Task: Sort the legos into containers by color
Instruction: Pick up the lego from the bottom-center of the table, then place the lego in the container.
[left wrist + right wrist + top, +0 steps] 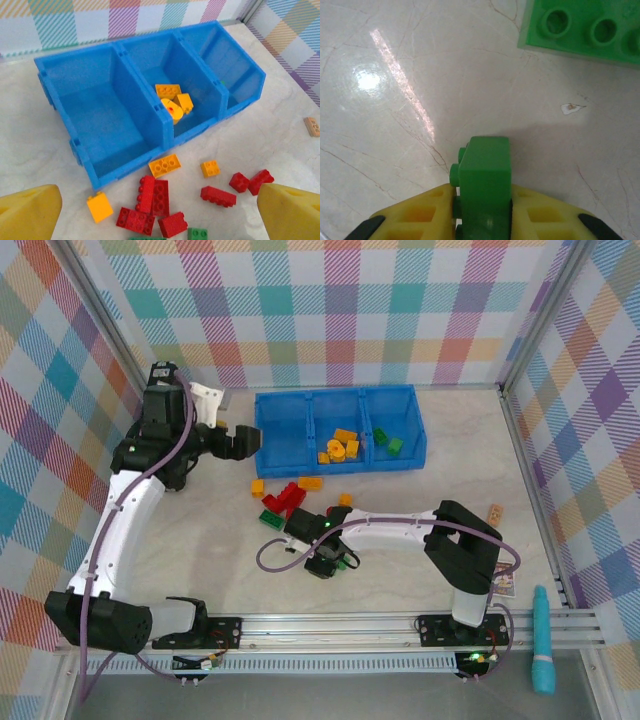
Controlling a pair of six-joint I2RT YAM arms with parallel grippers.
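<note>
- The right fingers (420, 220) are clamped tight on a small green brick (485, 165), low over the counter (395, 125), near another green brick (585, 27).
- The left fingers (30, 212) stand wide apart, holding nothing, near the blue bin (335, 392).
- Yellow bricks (172, 100) lie in the bin's middle compartment; red bricks (152, 200) lie loose on the counter in front.
</note>
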